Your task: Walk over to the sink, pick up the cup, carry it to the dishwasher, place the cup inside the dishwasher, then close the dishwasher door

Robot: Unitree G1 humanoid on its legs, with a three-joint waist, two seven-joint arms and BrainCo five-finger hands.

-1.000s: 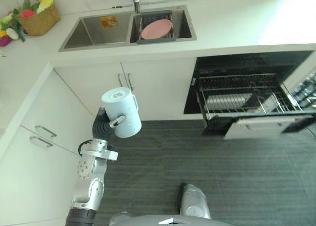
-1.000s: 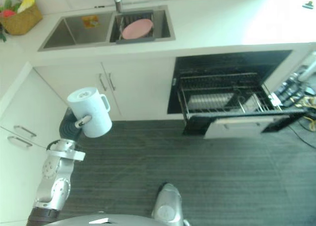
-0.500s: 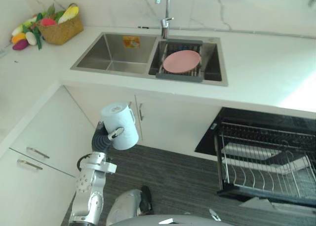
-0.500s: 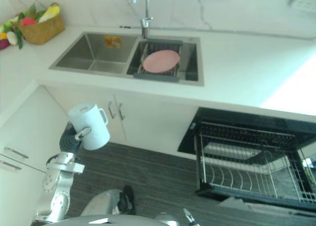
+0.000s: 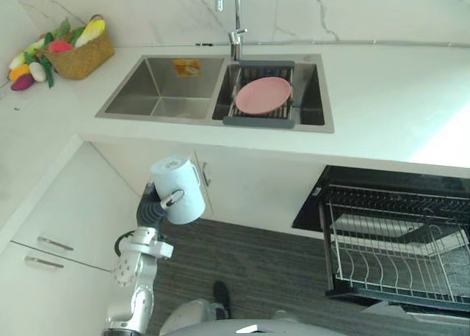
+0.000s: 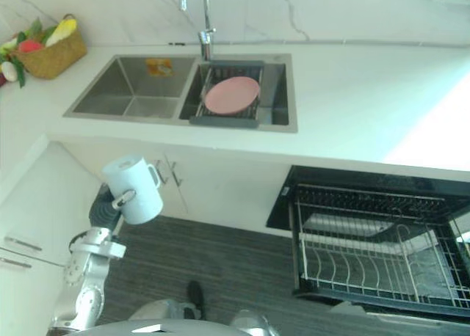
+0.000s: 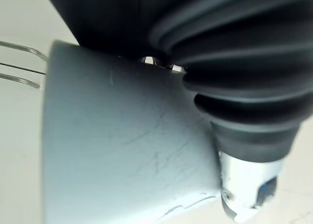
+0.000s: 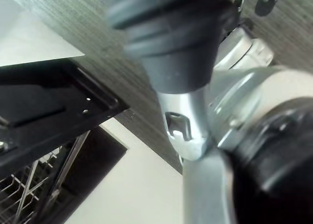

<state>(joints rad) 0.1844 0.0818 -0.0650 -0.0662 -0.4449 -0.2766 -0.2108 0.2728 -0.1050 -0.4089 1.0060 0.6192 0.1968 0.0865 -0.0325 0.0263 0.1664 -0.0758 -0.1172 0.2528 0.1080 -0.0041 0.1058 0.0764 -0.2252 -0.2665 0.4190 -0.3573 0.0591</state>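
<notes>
L hand (image 5: pixel 173 198) is clamped on the cup (image 5: pixel 178 189): thumb across its near side, wall pressed vs. the palm in the L wrist view. Cup is held in the air over the floor (image 5: pixel 279 277), in front of the cabinet (image 5: pixel 250 182) under the sink (image 5: pixel 213 123), well apart from the dishwasher (image 5: pixel 396 248) on the robot's right. R hand (image 8: pixel 166 48): empty, can't tell if it's open or closed.

Risks, as I judge them:
- Smooth wall w/ a shallow hold, so walking jolts could let the cup slide or twist out and drop to the floor.
- Open door and pulled-out rack stick out low, so a leg or the arm may bump them on approach.
- Cup is on the left and the rack is far right. Long reach, so the handle may snag the rack wires and the cup may land tipped.

Cup pose: long axis near upright, leaning a little, w/ the upper end toward the worktop (image 5: pixel 382 86) and the camera. Can't tell if that end is the mouth. Handle (image 6: pixel 154 176) points toward the robot's right, the dishwasher side.
</notes>
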